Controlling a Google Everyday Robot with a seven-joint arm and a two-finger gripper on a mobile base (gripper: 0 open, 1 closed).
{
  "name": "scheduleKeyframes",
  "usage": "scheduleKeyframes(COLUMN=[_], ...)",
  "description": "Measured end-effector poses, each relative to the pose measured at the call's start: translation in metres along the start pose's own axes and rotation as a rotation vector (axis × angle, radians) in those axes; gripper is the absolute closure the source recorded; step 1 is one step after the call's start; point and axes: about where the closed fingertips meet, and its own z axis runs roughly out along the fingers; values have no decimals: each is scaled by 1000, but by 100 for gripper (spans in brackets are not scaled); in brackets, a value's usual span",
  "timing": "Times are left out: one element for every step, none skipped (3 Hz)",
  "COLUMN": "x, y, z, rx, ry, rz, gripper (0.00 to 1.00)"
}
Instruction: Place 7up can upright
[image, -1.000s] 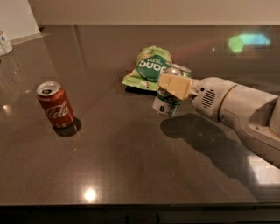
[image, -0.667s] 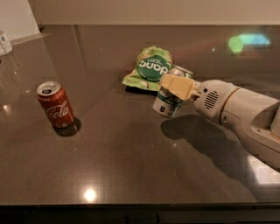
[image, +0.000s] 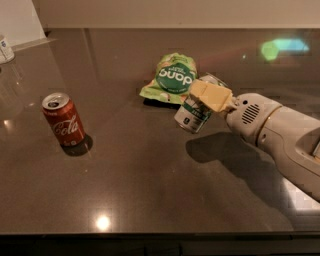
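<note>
The 7up can (image: 192, 115), silvery-white with green bands, is tilted with its top leaning to the upper right, just right of centre on the dark table (image: 150, 190). My gripper (image: 206, 97) comes in from the right on a white arm and is shut on the can's upper part with its cream fingers (image: 210, 95). The can's lower end sits close to the table surface; I cannot tell whether it touches.
A red Coca-Cola can (image: 63, 120) stands upright at the left. A green snack bag (image: 171, 77) lies right behind the 7up can. A white object (image: 5, 49) sits at the far left edge.
The gripper and the held can have shifted very slightly; the can stays tilted in the grip. The red can and the bag have not moved.
</note>
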Motion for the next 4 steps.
scheduleKeyframes(x=[0,0,0,0], y=[-2,-2,-2,-2], z=[-2,-2,-2,-2], rx=[28,28,29,29], ry=[17,17,17,17], rz=[74,74,74,74], gripper=[100,100,100,100])
